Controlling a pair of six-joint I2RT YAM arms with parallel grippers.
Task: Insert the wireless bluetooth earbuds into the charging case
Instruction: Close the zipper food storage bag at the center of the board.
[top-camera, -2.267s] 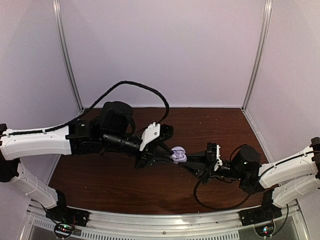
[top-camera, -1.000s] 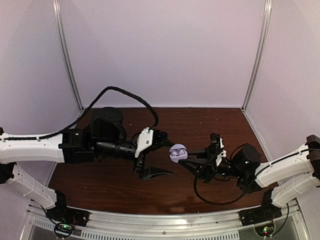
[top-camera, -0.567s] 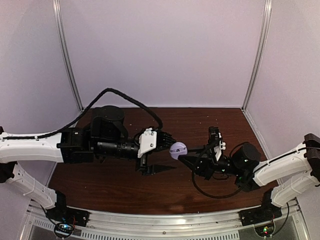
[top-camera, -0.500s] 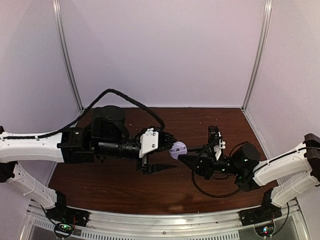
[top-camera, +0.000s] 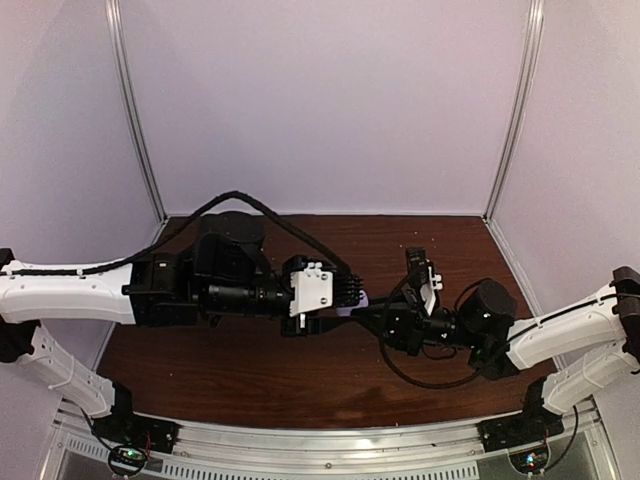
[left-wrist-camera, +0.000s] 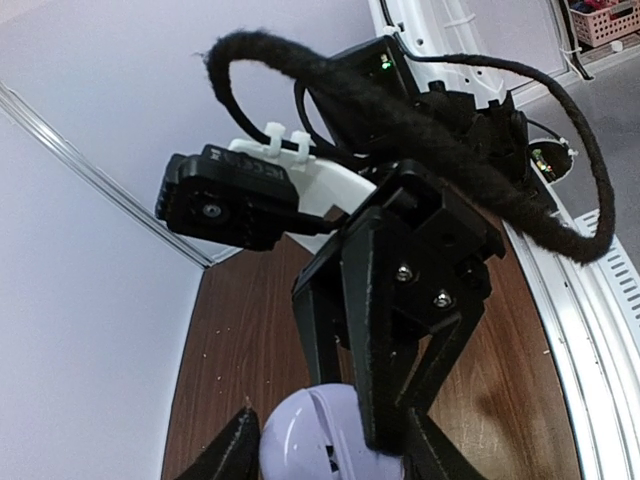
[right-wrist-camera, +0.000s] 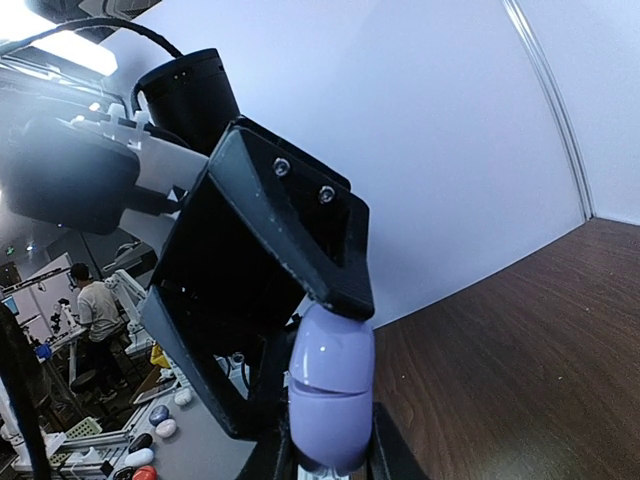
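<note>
The two grippers met above the middle of the table (top-camera: 250, 365), the left arm reaching in from 9 o'clock and the right from 4 o'clock in the top view. The right gripper (top-camera: 368, 311) was clenched on the charging case (right-wrist-camera: 330, 385), which hung clear of the wood and was all but hidden from above. From the right wrist the case stood on end, its seam a thin line, so the lid looked shut or nearly so.

The left gripper (top-camera: 352, 296) had its fingers either side of the case, one at 9 o'clock of it in the left wrist view, just beside the shell. Whether they pinched it or only bracketed it could not be told.

No earbud showed in any view, so they were probably inside. The step looked like pressing the lid home or passing the case across. Next, the left fingers would need to meet the shell squarely, since so smooth a pebble could squirt out.
</note>
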